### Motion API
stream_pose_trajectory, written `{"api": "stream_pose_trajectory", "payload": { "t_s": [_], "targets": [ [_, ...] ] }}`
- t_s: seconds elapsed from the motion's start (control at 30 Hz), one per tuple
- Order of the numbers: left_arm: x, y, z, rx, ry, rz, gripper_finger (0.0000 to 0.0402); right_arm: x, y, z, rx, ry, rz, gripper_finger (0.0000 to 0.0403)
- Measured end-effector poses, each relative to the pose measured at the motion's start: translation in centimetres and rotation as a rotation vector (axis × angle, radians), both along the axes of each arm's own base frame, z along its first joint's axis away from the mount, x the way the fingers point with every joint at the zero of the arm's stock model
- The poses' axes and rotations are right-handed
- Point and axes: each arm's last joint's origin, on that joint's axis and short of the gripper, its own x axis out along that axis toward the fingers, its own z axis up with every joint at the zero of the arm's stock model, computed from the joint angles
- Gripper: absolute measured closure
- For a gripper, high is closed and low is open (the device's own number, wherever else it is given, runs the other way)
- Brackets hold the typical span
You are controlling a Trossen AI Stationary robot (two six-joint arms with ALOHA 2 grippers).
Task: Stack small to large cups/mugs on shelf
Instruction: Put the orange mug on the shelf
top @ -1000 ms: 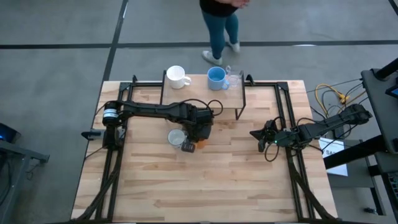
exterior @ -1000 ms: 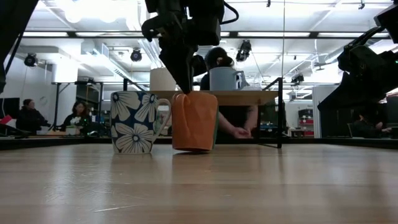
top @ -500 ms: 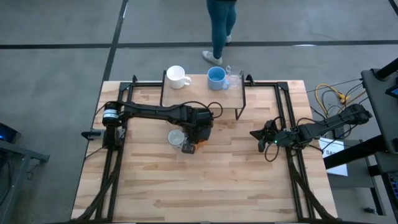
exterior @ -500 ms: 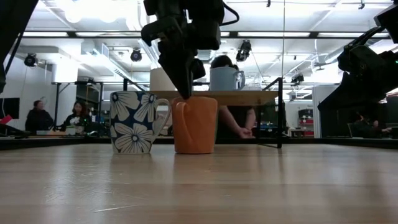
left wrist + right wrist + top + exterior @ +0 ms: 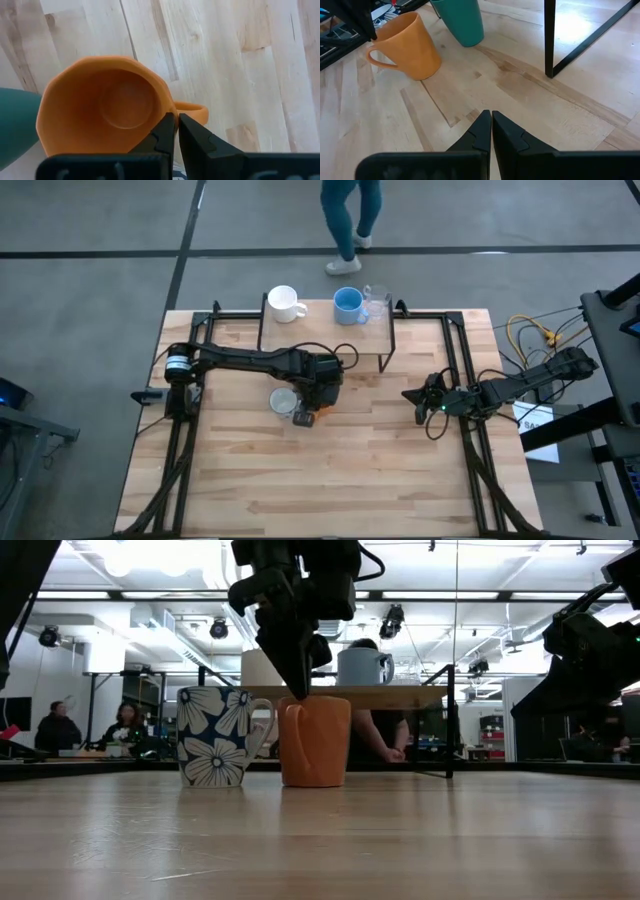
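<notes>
The wooden worktop [image 5: 330, 470] carries one shelf [image 5: 322, 318] at its far edge, a light board on thin black legs. Six vessels can be counted in all. Three stand on the shelf: a plain white mug [image 5: 284, 302] at its left, a light blue mug [image 5: 347, 304] right of the middle, and a clear glass [image 5: 377, 305] just beside the blue one. Three stand on the worktop nearer than the shelf, close together: a dark blue mug with white flower pattern [image 5: 215, 736] on the left, an orange mug [image 5: 314, 741] upright beside it, and a dark green cup [image 5: 458, 19] just behind the orange one, mostly hidden in the level view.

Two arms are in place. The left arm reaches across from the left edge, and the left gripper [image 5: 173, 125] hangs over the orange mug, its fingers pressed almost together with only a thin slit between them, the tips at the mug's rim on the handle side; whether they pinch the rim cannot be told. The orange mug is empty inside. The right gripper [image 5: 491, 119] waits low over the worktop at the right side, well apart from the mugs, its fingers pressed together on nothing.

A black shelf leg [image 5: 549, 37] stands between the right gripper and the far edge. Beyond the worktop a person's legs [image 5: 350, 215] show on the floor, and other people sit in the room behind.
</notes>
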Motion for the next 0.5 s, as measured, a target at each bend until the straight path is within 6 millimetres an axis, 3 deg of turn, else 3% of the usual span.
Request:
{"api": "stream_pose_trajectory", "payload": {
  "t_s": [0.3,0.5],
  "targets": [
    [0.0,0.02,-0.01,0.001,0.0,0.003,0.0339,0.0,0.0,0.0,0.0,0.0,0.0,0.0394],
    [-0.01,0.06,-0.03,0.014,0.002,0.008,0.0332,0.0,0.0,0.0,-0.001,0.0,0.0,0.0394]
  ]
}}
